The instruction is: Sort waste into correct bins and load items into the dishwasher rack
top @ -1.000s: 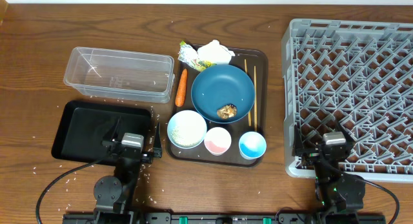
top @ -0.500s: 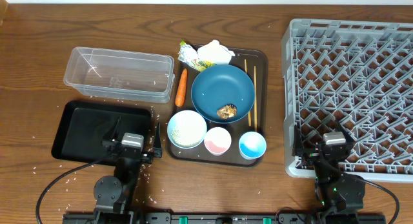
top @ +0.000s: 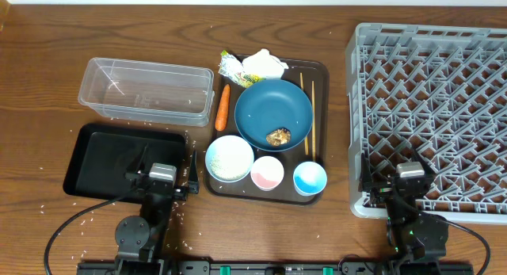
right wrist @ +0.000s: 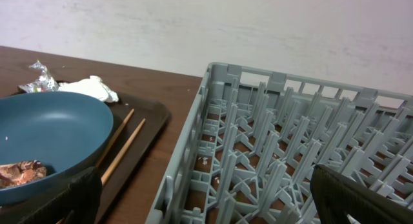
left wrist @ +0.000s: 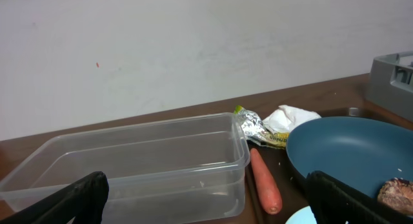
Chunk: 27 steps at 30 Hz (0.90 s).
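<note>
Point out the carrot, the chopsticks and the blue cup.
carrot (top: 223,107): overhead view, middle of its body.
chopsticks (top: 312,144): overhead view, lower stretch of the right-hand stick.
blue cup (top: 310,178): overhead view, centre of its inside.
</note>
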Available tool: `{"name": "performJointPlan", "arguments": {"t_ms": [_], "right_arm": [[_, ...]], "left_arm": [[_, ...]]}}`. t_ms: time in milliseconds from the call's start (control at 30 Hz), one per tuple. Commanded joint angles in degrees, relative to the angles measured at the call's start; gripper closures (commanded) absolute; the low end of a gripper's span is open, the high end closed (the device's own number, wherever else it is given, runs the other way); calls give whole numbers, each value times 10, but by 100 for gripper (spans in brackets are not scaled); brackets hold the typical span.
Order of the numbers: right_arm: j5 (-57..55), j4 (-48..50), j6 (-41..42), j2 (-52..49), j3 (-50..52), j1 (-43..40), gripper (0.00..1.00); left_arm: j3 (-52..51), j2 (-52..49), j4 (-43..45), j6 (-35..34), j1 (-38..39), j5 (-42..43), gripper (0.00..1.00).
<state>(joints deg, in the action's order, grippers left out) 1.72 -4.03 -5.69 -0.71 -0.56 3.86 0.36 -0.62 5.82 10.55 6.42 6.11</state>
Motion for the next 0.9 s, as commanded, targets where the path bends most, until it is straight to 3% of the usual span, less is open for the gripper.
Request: {"name": "performJointPlan", "arguments": {"t_ms": [0,400,567,633,733,867], "right_arm": [[2,0,-6,3,2,-8,1],[3,1,-4,3,2,-8,1],[31,37,19,3,2,-8,1],[62,82,25,3,2,-8,1],[66,152,89,3,-9,-8,1],[67,133,183,-13,-70,-8,1]], "left_arm": [[-1,4,3,-3,-2,8,2],[-1,4,7,-3,-2,12,2],[6,4,78,-5,-2,122,2],[27,4,72,-39,-2,129,2],[77,-9,34,-77,-2,129,2],[169,-66,-25,-78,-2,129,2]]}}
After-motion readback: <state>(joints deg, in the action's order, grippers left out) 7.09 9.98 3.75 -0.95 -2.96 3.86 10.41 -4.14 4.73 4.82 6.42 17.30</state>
